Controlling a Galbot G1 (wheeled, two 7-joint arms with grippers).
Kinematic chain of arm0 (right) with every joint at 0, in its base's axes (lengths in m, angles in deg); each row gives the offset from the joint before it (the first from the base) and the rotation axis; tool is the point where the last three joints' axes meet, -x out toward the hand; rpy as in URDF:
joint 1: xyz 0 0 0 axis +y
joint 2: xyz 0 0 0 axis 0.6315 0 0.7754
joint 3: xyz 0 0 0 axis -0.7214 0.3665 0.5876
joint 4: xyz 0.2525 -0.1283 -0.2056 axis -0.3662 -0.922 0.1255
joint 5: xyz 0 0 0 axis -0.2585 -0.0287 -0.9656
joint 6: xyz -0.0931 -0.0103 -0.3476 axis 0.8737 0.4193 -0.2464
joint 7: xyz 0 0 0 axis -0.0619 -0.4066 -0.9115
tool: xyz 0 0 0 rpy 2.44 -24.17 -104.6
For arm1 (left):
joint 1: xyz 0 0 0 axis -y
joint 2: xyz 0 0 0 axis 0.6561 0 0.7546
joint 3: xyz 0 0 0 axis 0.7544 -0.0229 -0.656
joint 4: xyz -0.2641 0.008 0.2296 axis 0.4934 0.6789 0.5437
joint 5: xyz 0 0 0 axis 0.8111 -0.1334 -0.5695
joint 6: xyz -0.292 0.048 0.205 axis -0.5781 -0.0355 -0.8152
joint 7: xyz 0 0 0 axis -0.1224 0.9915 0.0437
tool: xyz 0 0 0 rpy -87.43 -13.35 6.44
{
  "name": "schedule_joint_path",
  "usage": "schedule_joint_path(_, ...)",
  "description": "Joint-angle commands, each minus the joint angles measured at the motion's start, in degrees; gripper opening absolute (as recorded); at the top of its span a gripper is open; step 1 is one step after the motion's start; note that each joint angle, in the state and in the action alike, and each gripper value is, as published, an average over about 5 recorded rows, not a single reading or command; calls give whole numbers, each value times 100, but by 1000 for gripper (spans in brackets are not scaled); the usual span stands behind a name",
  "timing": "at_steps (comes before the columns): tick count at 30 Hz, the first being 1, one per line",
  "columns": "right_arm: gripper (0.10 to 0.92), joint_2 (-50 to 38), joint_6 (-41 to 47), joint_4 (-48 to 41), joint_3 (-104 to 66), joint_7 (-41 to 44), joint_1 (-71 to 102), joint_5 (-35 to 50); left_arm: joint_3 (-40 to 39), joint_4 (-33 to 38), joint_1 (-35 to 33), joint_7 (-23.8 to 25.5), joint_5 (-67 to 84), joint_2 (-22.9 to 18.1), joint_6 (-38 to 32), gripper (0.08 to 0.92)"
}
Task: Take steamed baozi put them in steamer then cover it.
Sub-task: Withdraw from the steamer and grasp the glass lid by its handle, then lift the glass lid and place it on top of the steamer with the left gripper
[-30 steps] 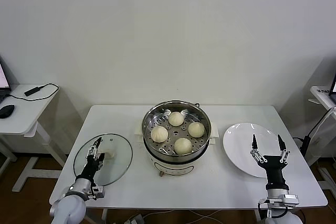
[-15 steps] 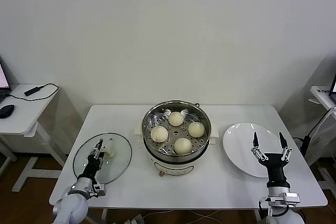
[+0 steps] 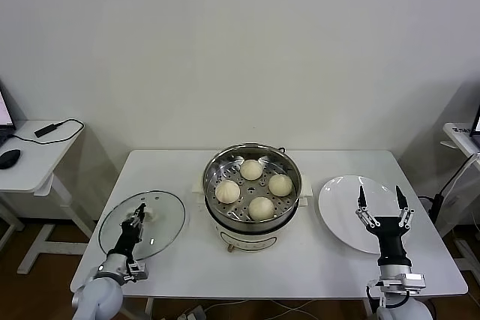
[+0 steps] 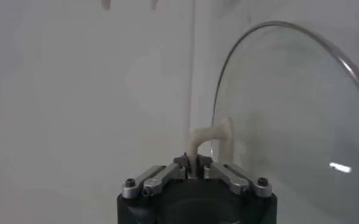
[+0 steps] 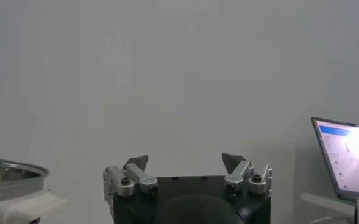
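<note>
- One hand, the left hand point(image 3: 136, 217), is at work in the lower left of the head view, clenched on the cream-white bar handle point(image 4: 211, 135) of the cover point(image 3: 142, 224); in the left wrist view the handle is seen pinched between the closed fingers.
- The cover is seen tilted, apparently lifted at one edge from the tabletop point(image 3: 180, 260), left of the steamer point(image 3: 253, 196).
- The grip is judged narrow, so the cover should be raised slowly and kept from swinging about the handle.
- The glass should be carried level and high enough that the steamer's rim is cleared before it is moved toward the centre of the frame.
- Four steamed baozi point(image 3: 261, 207) are already seated on the perforated tray inside the steamer, at frame centre; the cover should be centred over them and lowered until its metal rim is seated all round.
- The right hand point(image 3: 379, 206) is held idle with its fingers spread wide above the white plate point(image 3: 339, 207) in the lower right, well apart from the steamer.
</note>
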Motion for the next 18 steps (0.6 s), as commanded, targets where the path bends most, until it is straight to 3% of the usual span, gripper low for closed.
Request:
schedule_joint_path(1, 823, 23, 0, 11, 29, 3, -17, -24, 484, 1380, -296, -33, 100, 220, -8, 185)
schedule_joint_path(6, 823, 42, 12, 12, 67, 6, -56, -53, 942, 2900, -520, 98, 402, 556, 137, 185)
schedule_joint_path(9, 823, 56, 25, 7, 74, 4, -88, -59, 783, 3803, -587, 204, 730, 730, 359, 185)
schedule_joint_path(13, 823, 69, 57, 1, 67, -3, -118, -61, 95, 4650, -485, 342, 1069, 861, 828, 185)
schedule_joint_path(18, 823, 73, 88, -40, 58, -13, -157, -71, -1300, 4979, 158, 515, 1226, 972, 1668, 185)
